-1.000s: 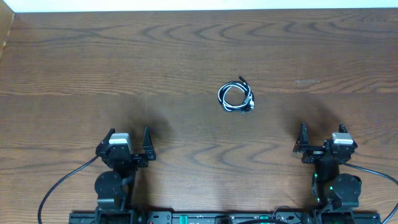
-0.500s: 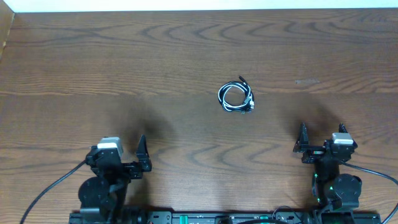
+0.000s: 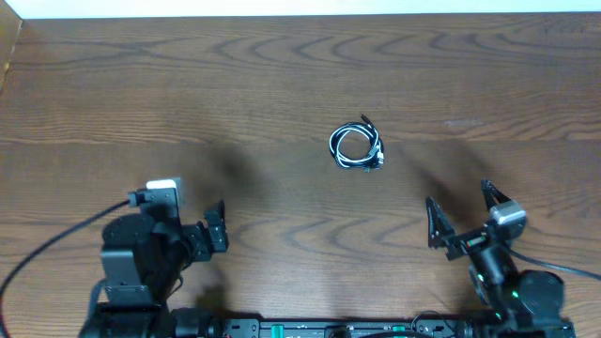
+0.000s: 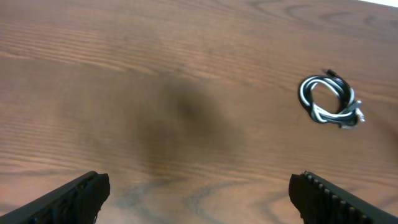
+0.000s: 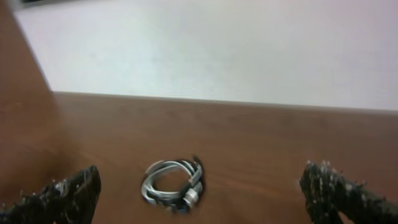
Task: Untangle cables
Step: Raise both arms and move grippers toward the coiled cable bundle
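The cables [image 3: 357, 147] are a small coil of thin black and white cords with plug ends, lying on the wooden table a little right of centre. My left gripper [image 3: 188, 227] is open and empty near the front left, well short of the coil, which shows at the upper right of the left wrist view [image 4: 329, 99]. In that view the left gripper [image 4: 199, 199] has bare wood between its fingers. My right gripper [image 3: 462, 211] is open wide and empty at the front right. In the right wrist view the right gripper [image 5: 205, 202] faces the coil [image 5: 171, 183], which lies ahead between its fingers, apart from them.
The wooden table [image 3: 282, 84] reaches a white strip at its far edge [image 3: 300, 7]. A white wall [image 5: 217, 50] stands beyond the table. Thick black arm cables trail off at the front left [image 3: 47, 253] and front right [image 3: 563, 268].
The left arm has lifted, turning its gripper. The right gripper has tilted and moved slightly towards the coil. The coil has not moved.
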Robot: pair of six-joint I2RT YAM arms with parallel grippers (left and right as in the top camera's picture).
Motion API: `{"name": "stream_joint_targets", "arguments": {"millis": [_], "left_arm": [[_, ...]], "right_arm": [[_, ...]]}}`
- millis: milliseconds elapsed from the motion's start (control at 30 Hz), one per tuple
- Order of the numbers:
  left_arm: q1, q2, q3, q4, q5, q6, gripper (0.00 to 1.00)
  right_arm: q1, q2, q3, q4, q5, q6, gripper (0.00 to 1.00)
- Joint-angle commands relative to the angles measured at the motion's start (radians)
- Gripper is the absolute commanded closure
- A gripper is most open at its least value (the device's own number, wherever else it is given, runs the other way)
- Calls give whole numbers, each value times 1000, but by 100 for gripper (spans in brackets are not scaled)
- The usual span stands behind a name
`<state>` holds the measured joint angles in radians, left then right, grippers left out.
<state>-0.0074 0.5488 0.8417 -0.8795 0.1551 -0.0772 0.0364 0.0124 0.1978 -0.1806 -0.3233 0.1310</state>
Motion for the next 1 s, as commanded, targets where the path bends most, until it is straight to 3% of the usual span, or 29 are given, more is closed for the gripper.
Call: {"name": "stream_joint_targets", "arguments": {"millis": [0,233,433,633,967], "left_arm": [[5,32,115,-34,18,43,2],[5,28,183,-46,29,76,2],[5,28,183,-51,48,76,2],[5,28,183,-47,123,76,2],[5,28,183,-47,126,76,2]], "right_arm": [[-5,-7,153,-92,-50,18,1],[-5,-1,467,-442,3,-25,1],[-5,54,638,-574,3,-35,1],[-5,208,799,-712,-1,-51,1],[-5,515,979,-878,-2,-156,1]]}}
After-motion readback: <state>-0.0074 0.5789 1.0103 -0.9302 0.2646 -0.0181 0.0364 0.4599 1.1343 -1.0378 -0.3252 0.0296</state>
